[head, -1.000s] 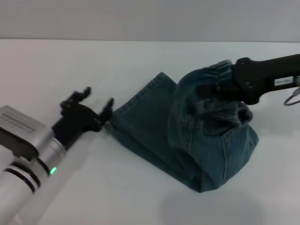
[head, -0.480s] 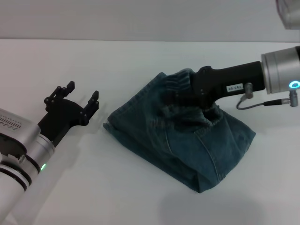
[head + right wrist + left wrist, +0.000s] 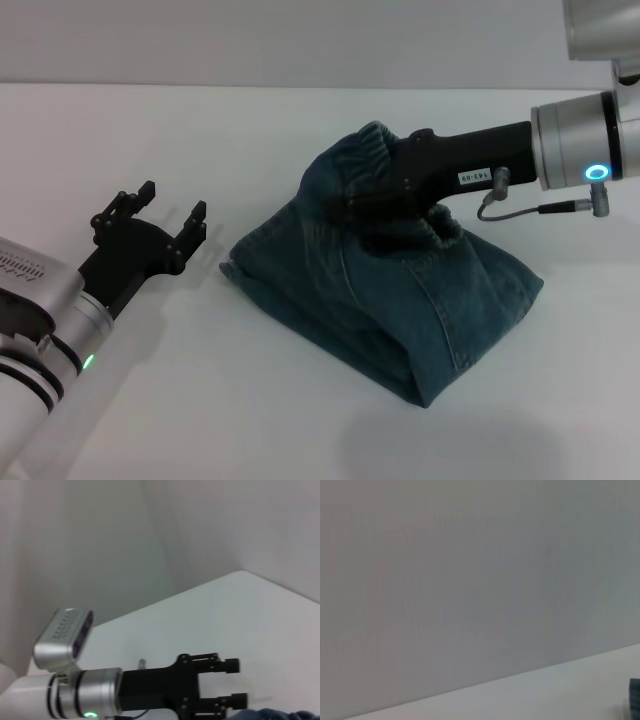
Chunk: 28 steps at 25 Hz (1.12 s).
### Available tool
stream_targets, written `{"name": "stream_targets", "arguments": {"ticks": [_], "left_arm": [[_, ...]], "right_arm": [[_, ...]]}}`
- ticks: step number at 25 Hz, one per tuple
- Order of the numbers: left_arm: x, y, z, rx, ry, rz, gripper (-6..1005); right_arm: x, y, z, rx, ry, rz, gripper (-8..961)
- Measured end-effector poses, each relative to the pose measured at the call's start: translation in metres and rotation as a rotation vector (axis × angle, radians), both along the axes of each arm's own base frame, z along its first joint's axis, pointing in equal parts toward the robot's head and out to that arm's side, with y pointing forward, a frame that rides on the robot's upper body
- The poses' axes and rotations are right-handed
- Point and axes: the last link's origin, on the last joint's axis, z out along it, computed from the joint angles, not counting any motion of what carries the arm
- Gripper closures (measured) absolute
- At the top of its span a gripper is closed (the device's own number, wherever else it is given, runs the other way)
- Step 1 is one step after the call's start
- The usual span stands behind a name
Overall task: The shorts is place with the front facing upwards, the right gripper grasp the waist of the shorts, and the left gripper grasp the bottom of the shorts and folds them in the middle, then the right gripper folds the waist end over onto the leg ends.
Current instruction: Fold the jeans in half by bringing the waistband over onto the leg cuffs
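Nearest to the robot, on its left side, the left gripper (image 3: pixel 172 222) sits low over the white table (image 3: pixel 300 420). Its two black fingers are spread apart and hold nothing. It is just left of the shorts (image 3: pixel 400 300), close to the leg ends (image 3: pixel 262 240) but not touching them. The right wrist view shows the same claw (image 3: pixel 227 682) with a gap between its fingers.

In the middle of the table lie the blue shorts. They look already folded in half the long way, one leg on top of the other. The hems point to the left, and the thick folded part sits to the near right.

Farther back and to the right is the right gripper (image 3: pixel 375 195). It is opening at the waist (image 3: pixel 365 150) and letting go of that ruffled band over the middle of the shorts. The cloth hides its fingertips, but the band is coming free of them.

So the last step seems to be in hand: bringing the waist over onto the leg ends. The next move likely calls for the right gripper to finish letting go of the waist. The left gripper looks finished and only needs to keep out of the way.
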Motion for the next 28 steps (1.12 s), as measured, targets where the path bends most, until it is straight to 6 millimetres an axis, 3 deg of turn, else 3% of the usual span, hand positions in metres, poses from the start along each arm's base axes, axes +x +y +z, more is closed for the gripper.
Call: {"name": "stream_targets", "arguments": {"ticks": [4,9,16,28], "left_arm": [[-0.001,0.000,0.000,-0.002,0.004,0.004,317],[-0.001,0.001,0.000,-0.003,0.003,0.005,317],[-0.001,0.002,0.000,0.001,0.004,0.007,317],[-0.003,0.007,0.003,0.009,0.021,0.012,317]], "right_arm": [[-0.003,0.008,-0.002,0.040,-0.029,0.003,362],[-0.018,0.007,-0.012,0.012,-0.109,0.105,310],[-0.035,0.011,-0.018,0.030,-0.231,0.192,310],[-0.044,0.023,-0.008,0.179,-0.330,0.294,309]]}}
